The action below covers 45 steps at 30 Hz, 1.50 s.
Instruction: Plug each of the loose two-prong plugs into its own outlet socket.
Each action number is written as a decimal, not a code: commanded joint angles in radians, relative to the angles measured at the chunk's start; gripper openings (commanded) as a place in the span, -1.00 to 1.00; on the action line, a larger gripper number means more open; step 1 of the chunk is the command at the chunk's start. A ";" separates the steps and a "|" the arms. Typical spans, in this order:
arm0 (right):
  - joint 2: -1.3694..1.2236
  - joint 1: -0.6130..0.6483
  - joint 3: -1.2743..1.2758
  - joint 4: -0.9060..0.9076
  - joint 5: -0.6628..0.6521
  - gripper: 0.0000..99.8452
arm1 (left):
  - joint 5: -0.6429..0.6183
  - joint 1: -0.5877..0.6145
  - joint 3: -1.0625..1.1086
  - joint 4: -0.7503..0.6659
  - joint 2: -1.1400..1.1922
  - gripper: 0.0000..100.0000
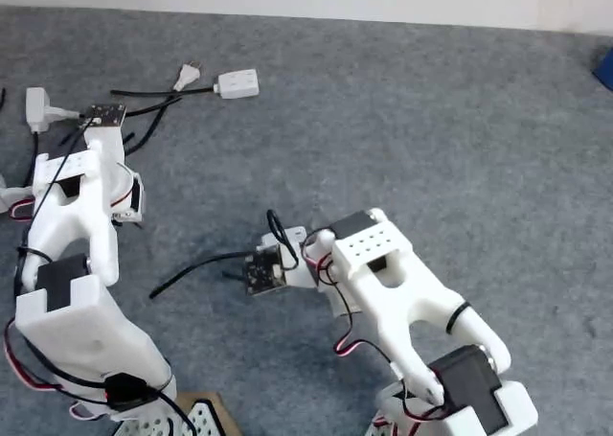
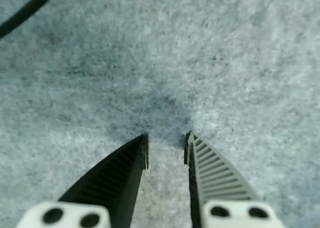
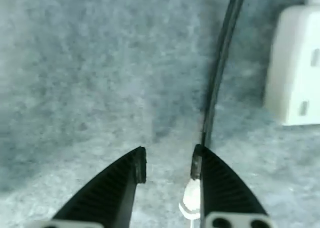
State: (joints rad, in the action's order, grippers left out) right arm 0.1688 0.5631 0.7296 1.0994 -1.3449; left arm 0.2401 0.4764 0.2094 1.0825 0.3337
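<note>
A white outlet socket [image 1: 238, 83] lies at the back of the grey carpet, with a loose white two-prong plug [image 1: 188, 74] just left of it on a black cable. A second white socket [image 1: 36, 105] lies at the far left with a plug at its side. My left gripper [image 2: 166, 143] hangs open over bare carpet, close to that far-left socket [image 1: 105, 118]. My right gripper [image 3: 167, 158] is open at mid-table [image 1: 259, 271]. A white plug [image 3: 190, 203] on a black cable [image 3: 220, 72] lies against the inner side of one finger. Another white socket [image 3: 297, 62] lies just beyond.
Black cables [image 1: 192, 268] trail over the carpet left of the right gripper and around the back-left sockets. One cable [image 2: 25, 10] crosses a corner of the left wrist view. A pale wall edge [image 1: 383, 0] borders the carpet at the back. A wooden board corner [image 1: 206, 407] sits between the arm bases.
</note>
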 commanded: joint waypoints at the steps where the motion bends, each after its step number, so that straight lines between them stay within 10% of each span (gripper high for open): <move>1: -0.001 -0.028 -0.061 -0.019 0.014 -0.68 | 0.005 0.021 0.001 -0.032 -0.030 -0.75; 45: -0.082 -0.162 0.007 -0.216 0.009 -0.68 | 0.006 0.021 0.001 -0.028 -0.030 -0.75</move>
State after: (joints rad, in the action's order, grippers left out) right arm 0.1350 0.4358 0.7388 0.9413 -1.3372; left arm 0.2401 0.4764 0.2094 1.0825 0.3337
